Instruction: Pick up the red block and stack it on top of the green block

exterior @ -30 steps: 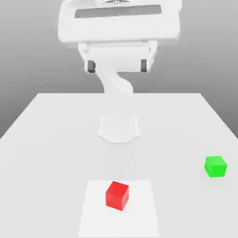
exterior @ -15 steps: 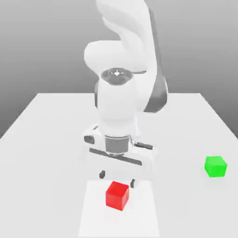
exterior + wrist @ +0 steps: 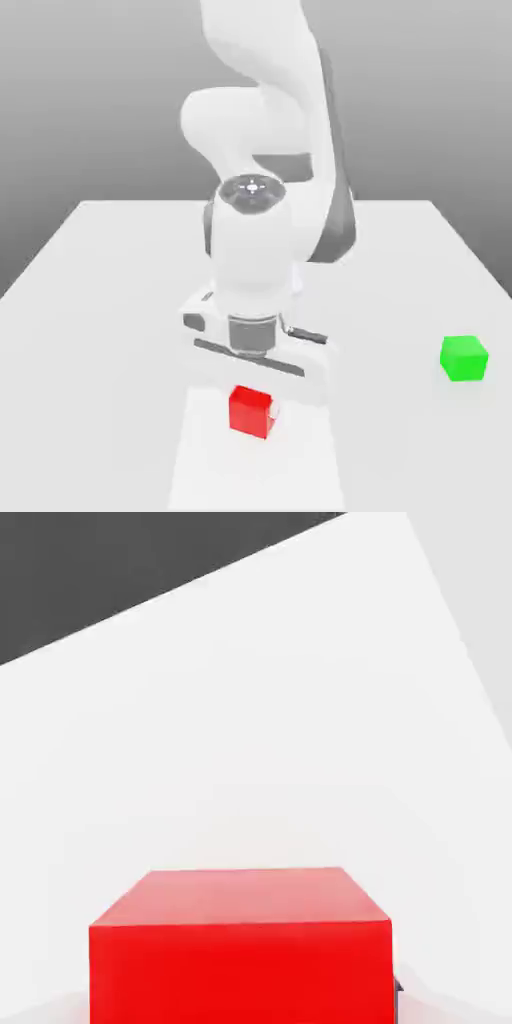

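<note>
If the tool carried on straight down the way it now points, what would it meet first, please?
The red block comes first: it sits right at the tool's end, seemingly between the closed fingers, with the white sheet probably next.

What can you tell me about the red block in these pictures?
The red block is a plain, box-shaped piece, evenly coloured, with flat faces, straight edges and no visible marks. It sits at an angle over the white sheet, directly beneath the robot's hand. The fingers are closed on it. What it's made of, I can't tell.
</note>
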Available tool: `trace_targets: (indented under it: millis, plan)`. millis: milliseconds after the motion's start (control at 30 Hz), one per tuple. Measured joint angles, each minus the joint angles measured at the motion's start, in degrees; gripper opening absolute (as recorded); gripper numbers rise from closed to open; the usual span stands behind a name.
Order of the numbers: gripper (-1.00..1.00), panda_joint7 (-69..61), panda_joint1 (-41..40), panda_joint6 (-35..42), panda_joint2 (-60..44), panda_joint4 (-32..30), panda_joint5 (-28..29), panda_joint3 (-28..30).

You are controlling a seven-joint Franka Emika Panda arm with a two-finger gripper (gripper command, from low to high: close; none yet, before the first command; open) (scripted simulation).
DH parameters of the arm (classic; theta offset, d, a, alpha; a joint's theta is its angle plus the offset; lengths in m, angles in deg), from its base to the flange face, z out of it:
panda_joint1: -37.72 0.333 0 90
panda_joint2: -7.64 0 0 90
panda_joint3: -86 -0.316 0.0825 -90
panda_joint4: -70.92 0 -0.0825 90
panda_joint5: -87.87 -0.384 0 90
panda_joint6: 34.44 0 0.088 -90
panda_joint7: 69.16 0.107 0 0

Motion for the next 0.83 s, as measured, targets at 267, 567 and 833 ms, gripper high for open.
trace_targets:
  millis: [267, 567, 833]
  plan:
    - [-1.00, -8.42, 19.36, 5.48, 4.59, 1.14, -2.66, -10.01]
    - [-1.00, -13.64, 36.65, 6.32, 3.64, 2.79, -0.78, -17.18]
    - [1.00, -7.57, 38.13, -1.27, -5.03, 3.23, 7.84, -13.88]
